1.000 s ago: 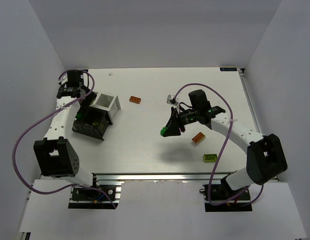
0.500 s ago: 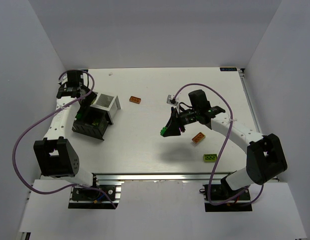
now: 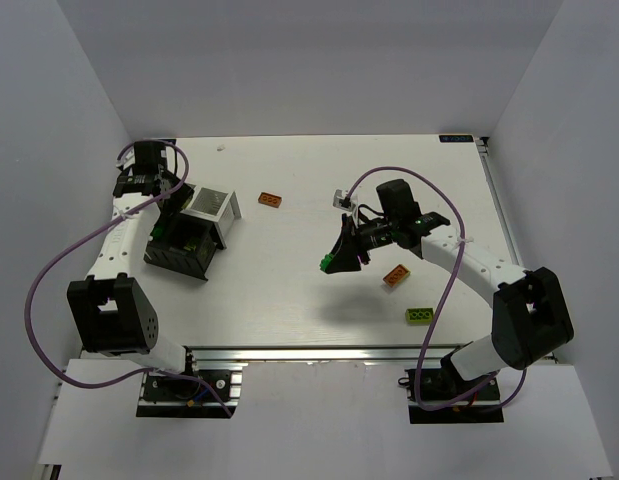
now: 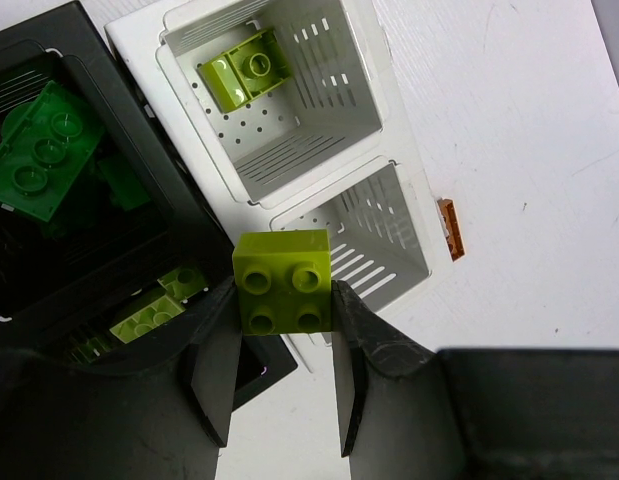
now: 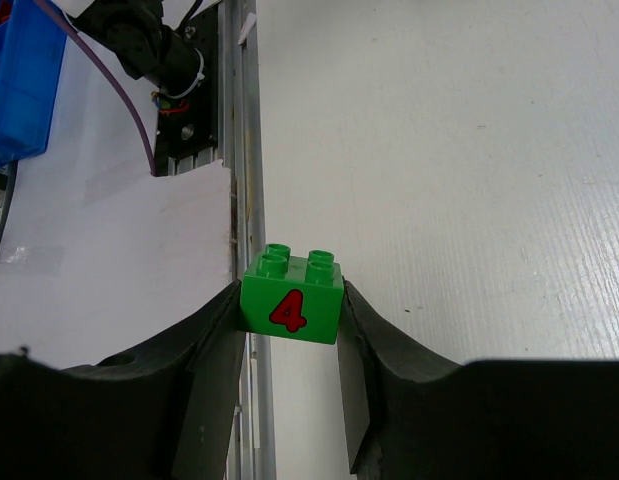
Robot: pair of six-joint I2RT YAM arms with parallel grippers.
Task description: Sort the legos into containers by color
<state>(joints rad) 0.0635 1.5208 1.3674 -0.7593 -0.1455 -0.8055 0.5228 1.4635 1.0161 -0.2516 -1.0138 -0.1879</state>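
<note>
My left gripper [image 4: 283, 288] is shut on a lime brick [image 4: 283, 270], held just above where the white container [image 4: 334, 70] meets the black container [image 4: 174, 190]. The white one holds one lime brick [image 4: 241, 68]. The black one holds dark green bricks [image 4: 37, 160] and lime bricks [image 4: 149, 315]. My right gripper [image 5: 289, 305] is shut on a green brick [image 5: 291, 298] marked with a red 4, raised over mid-table [image 3: 335, 262]. On the table lie an orange brick [image 3: 271, 199], a second orange brick [image 3: 396, 276] and a lime brick [image 3: 420, 315].
The white container [image 3: 221, 208] and the black container [image 3: 174, 262] stand side by side at the table's left, under my left arm. An orange brick [image 4: 451, 229] lies just right of the white box. White walls enclose the table on three sides.
</note>
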